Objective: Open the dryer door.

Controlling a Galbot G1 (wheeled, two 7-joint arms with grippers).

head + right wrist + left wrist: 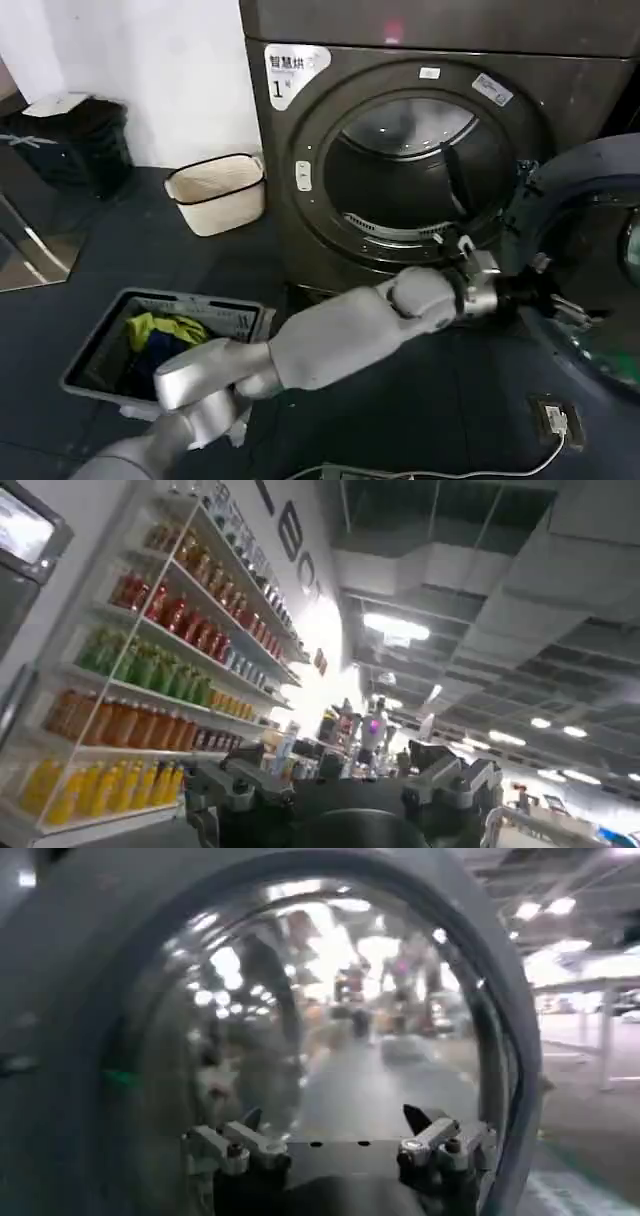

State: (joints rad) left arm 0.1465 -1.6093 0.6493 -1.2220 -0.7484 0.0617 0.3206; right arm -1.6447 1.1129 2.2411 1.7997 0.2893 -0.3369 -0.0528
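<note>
The dryer (300,200), dark grey-brown with a white label marked "1" (290,72), has its round drum opening (410,170) uncovered. The dryer door (590,175) is swung out to the right and shows its grey-blue inner side. My left arm reaches across from the lower left, and the left gripper (558,303) sits against the door's inner side, low down. In the left wrist view the door's bulging glass (330,998) is right in front of the left gripper (335,1120), which is open and holds nothing. The right gripper (335,770) is open, raised toward a ceiling and shelves.
A white basket (217,192) stands on the floor left of the dryer. A grey laundry basket (95,350) with yellow and blue clothes is at the lower left. A floor socket with a white cable (555,420) lies below the door. A black bin (70,140) is far left.
</note>
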